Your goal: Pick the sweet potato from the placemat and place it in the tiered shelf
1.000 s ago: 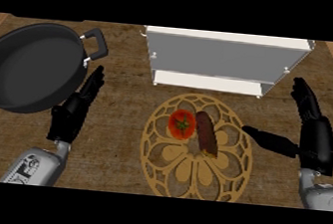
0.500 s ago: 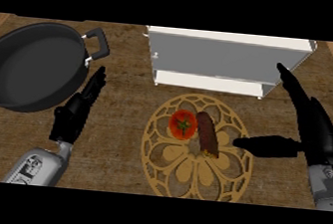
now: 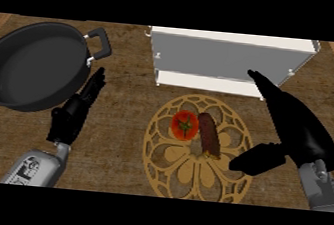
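The sweet potato (image 3: 209, 134) lies on the round placemat (image 3: 187, 172) at the middle of the counter (image 3: 124, 136), touching nothing but a tomato (image 3: 184, 124) at its 9 o'clock, with the white tiered shelf (image 3: 230, 60) at the mat's 12 o'clock. The right hand (image 3: 296, 127) hangs at the mat's 3 o'clock, fingers straight toward 11 o'clock and thumb out near the potato's lower end, holding nothing. The left hand (image 3: 76, 112) rests at 9 o'clock, fingers straight and empty, beside a black pan (image 3: 29, 65).
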`<move>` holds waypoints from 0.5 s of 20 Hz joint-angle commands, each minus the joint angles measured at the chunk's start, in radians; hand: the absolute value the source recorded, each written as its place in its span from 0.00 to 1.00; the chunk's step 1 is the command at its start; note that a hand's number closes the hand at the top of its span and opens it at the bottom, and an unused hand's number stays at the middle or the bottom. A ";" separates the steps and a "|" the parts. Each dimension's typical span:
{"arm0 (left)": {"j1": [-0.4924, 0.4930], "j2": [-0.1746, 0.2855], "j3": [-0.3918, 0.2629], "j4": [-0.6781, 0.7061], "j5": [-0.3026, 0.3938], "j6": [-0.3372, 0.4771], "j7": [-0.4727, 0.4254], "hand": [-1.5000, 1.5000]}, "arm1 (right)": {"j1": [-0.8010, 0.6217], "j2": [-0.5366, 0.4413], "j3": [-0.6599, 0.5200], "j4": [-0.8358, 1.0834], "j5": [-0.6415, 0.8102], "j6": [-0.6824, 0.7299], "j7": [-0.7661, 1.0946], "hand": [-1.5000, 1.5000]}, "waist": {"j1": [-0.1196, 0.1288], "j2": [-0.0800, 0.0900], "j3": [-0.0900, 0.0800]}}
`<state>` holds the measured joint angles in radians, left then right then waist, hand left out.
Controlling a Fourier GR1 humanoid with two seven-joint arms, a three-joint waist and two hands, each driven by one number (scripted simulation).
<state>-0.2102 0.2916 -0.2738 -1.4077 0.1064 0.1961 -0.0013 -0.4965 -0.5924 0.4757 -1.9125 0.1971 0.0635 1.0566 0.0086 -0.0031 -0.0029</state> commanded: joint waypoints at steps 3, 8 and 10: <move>-0.037 -0.017 0.028 -0.006 -0.007 0.001 0.051 0.50 | -0.108 0.086 0.055 -0.006 0.018 0.108 0.240 0.00 | -0.005 0.001 0.002; 0.037 -0.022 -0.009 -0.096 -0.042 0.000 0.070 0.50 | -0.122 0.173 0.095 -0.024 0.098 0.093 0.295 0.00 | -0.003 -0.001 0.002; 0.017 -0.027 0.035 -0.028 -0.025 -0.019 0.014 0.50 | -0.090 0.177 0.098 0.003 0.128 0.092 0.246 0.00 | -0.008 0.002 0.002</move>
<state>-0.1735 0.2683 -0.2632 -1.4437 0.0776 0.1920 0.0058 -0.5698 -0.4696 0.5503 -1.9199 0.2771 0.1130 1.1467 0.0038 -0.0028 -0.0012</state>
